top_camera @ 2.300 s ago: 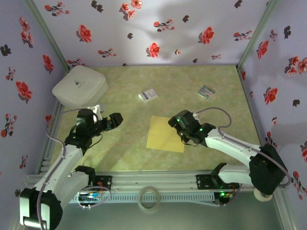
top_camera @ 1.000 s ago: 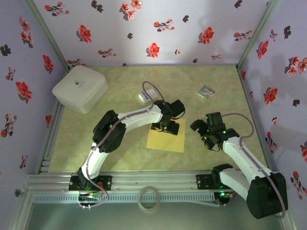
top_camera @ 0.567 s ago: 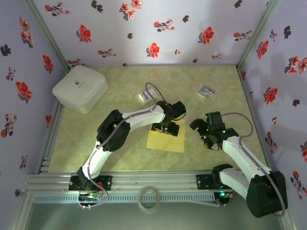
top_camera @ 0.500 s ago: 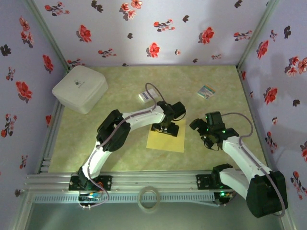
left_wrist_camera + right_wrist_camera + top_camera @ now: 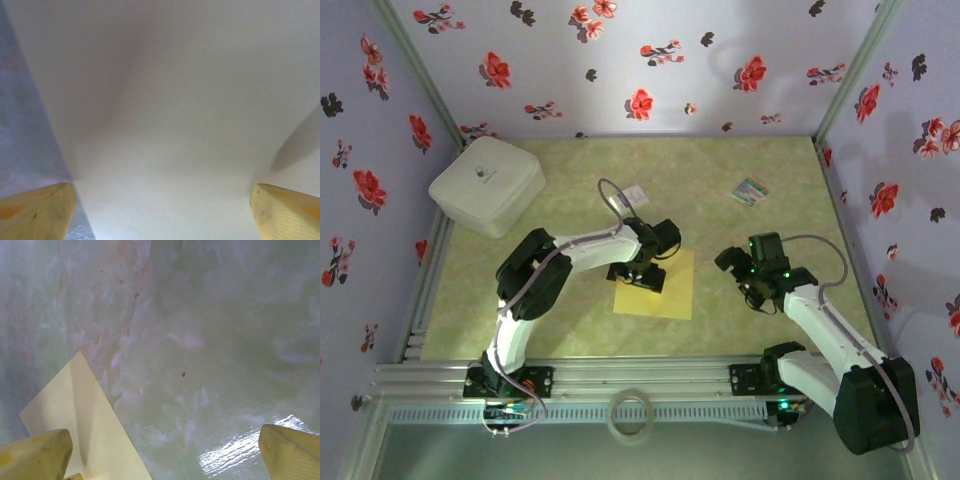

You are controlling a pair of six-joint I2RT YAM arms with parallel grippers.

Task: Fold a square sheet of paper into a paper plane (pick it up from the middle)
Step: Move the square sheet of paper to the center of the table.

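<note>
Sheet (image 5: pixel 672 292) under wide-open left jaws

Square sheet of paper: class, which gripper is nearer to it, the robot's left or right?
Left. The left gripper is open directly over the square sheet of paper, low above its left part. The right gripper, also open, hangs off beyond its right edge.

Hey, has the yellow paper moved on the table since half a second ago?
Yes. The yellow paper has slid a little to the left, closer to the white box, which has stayed put.
</note>
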